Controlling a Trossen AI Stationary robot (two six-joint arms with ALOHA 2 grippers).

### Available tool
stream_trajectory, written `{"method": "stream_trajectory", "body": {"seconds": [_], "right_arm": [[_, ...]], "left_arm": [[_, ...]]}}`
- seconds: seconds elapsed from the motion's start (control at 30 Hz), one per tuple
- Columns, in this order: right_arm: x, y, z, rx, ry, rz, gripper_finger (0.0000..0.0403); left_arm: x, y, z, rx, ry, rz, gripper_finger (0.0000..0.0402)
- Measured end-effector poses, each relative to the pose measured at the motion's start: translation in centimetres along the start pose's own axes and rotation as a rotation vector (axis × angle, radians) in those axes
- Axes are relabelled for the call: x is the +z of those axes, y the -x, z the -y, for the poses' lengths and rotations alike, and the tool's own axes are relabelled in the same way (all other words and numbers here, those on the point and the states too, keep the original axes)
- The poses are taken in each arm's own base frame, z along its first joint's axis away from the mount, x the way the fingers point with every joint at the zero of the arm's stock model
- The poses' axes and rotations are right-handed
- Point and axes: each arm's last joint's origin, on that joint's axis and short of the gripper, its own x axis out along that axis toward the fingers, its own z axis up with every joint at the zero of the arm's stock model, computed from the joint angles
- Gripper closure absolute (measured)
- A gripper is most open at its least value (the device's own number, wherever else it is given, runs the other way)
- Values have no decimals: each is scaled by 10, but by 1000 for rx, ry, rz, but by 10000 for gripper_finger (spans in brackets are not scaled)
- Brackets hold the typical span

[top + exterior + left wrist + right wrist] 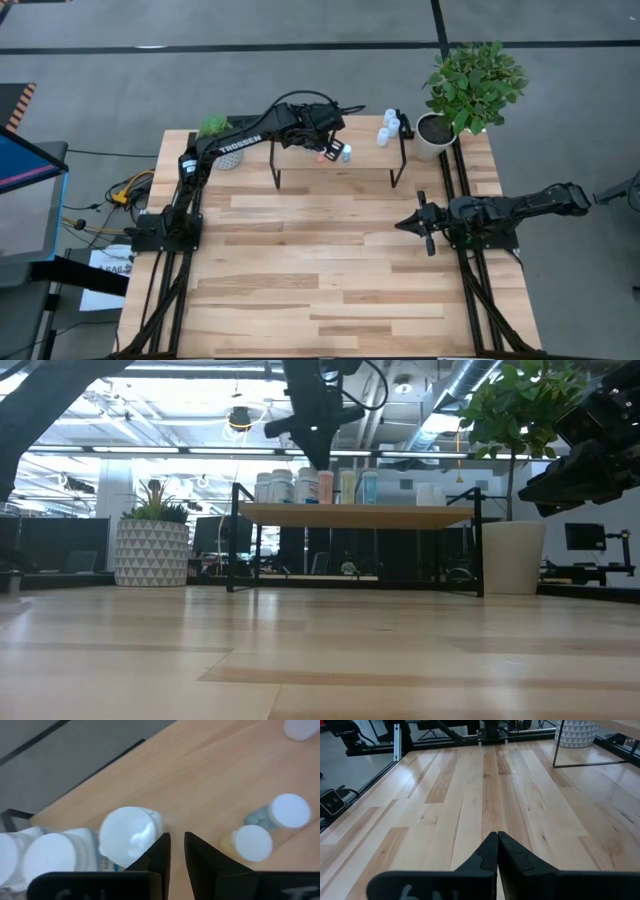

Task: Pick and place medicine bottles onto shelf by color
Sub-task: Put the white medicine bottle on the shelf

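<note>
The light-wood shelf [350, 168] on black legs stands at the table's far side. On it are several bottles: white ones [129, 834] at its left, a yellowish one [251, 842] and a bluish one [286, 812] mid-shelf, and pale ones [390, 128] at the right end. All stand upright on their bases. My left gripper [177, 838] hovers over the shelf [360, 514], pointing down, empty, its fingers a narrow gap apart. My right gripper [497, 836] is shut and empty over the table's right side [408, 225]. My left gripper has one finger [159, 851] right beside the cap [145, 837] of a white bottle, coming from above. I cannot tell whether it touches the cap. Nothing is between the fingers.
A patterned pot with a small plant [228, 152] stands by the shelf's left end. A white pot with a leafy plant [436, 133] stands by its right end. The wooden tabletop [320, 270] lies bare in front of the shelf.
</note>
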Motion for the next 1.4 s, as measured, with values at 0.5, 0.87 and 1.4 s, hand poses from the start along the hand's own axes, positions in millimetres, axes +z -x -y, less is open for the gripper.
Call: {"method": "stream_trajectory", "body": {"seconds": [0.5,0.87,1.4], "right_arm": [[0,0,0,0,0,0,370],[0,0,0,0,0,0,370],[0,0,0,0,1,0,370]], "left_arm": [[11,0,5,-91,40,77,359],[21,-3,1,-132,49,127,359],[11,-20,13,-53,9,86,359]]}}
